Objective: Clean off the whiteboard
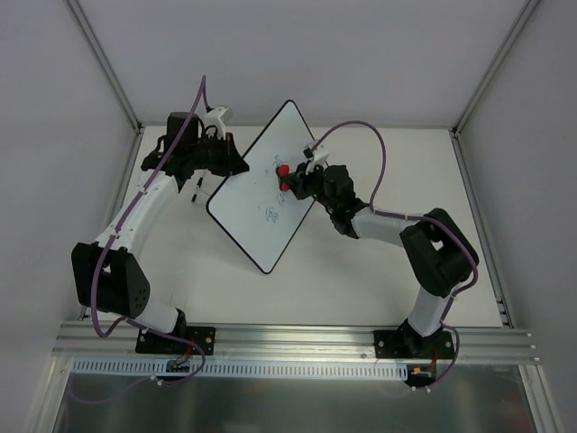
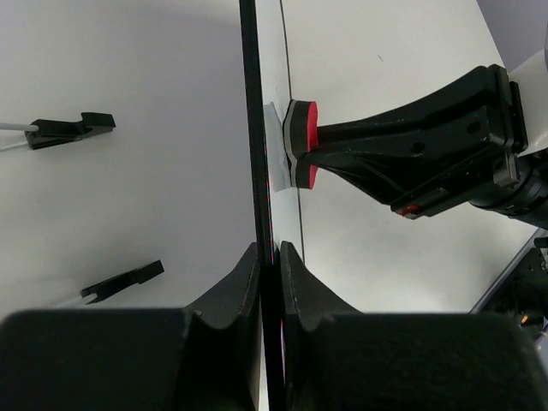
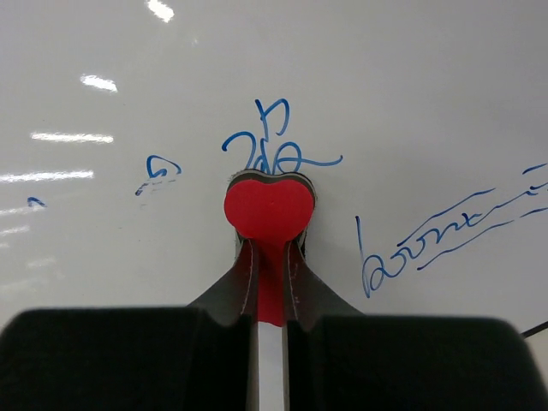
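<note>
left gripper (image 2: 270, 254) clamping whiteboard (image 1: 255, 215), right gripper (image 3: 271, 253) holding eraser (image 3: 267, 210) against it

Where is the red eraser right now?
The red eraser is central in the top view, pinched by the right gripper, pressed on the whiteboard beside blue writing.

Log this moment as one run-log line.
left tool: shut on whiteboard edge | right tool: shut on red eraser, pad against board | blue writing: present around eraser | erasing: not finished
</note>
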Robot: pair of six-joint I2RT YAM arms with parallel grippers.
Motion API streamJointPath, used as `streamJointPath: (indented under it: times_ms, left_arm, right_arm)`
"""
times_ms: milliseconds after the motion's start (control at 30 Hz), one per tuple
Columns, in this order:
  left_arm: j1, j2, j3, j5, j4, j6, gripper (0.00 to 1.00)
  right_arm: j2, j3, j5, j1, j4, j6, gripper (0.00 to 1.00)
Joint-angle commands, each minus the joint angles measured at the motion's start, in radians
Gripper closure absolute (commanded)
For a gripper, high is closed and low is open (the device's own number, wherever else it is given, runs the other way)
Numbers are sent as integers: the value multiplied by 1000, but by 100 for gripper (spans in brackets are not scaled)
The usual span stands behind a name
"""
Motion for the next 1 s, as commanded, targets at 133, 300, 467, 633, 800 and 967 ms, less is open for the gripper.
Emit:
streamJointPath:
  times_ms: [133, 300, 467, 633, 800, 967]
  left_arm:
    - [-45, 1, -23, 102, -92, 78, 100]
    - [-50, 13, -12, 94, -92, 75, 100]
    - [-57, 25, 2, 91, -92, 70, 100]
    - [-59, 28, 5, 77, -94, 69, 100]
    - [-57, 30, 12, 80, -94, 62, 100]
    - [-57, 22, 0, 109, -98, 72, 100]
  right_arm:
    - [71, 78, -85, 35, -62, -4, 100]
    - [45, 128, -136, 104, -91, -5, 100]
    - [10, 129, -165, 175, -97, -10, 100]
    - [-1, 113, -180, 229, -97, 13, 100]
    - [0, 80, -142, 229, -100, 25, 100]
    - [17, 81, -87, 116, -100, 70, 100]
